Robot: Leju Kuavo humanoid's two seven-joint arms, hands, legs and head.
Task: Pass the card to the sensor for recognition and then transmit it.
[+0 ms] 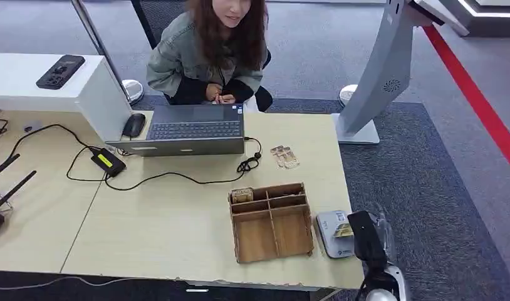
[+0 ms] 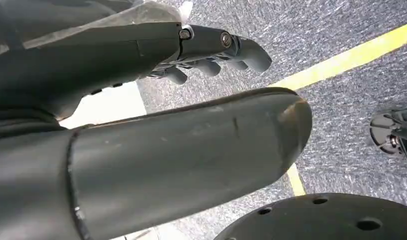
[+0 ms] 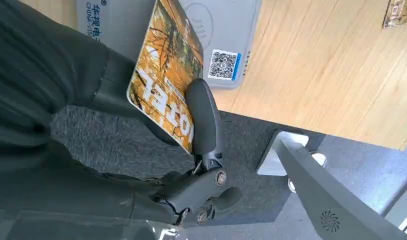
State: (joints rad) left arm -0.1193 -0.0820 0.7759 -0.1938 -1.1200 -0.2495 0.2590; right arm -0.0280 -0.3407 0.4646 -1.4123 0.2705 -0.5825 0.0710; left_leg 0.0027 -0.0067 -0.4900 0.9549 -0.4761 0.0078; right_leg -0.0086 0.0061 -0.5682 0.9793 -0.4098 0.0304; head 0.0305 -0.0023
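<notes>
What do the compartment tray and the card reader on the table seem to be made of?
The compartment tray looks like thin unpainted plywood: pale grain, darker cut edges. The card reader seems to be matte grey plastic, smooth, with a printed QR sticker.

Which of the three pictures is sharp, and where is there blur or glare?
Head view: evenly lit and sharp on the table, soft shadows only. Left wrist view: the left hand is so close it looks blurred; a white patch behind it is overexposed. Right wrist view: sharp, the card print and the sensor QR code are crisp.
</notes>
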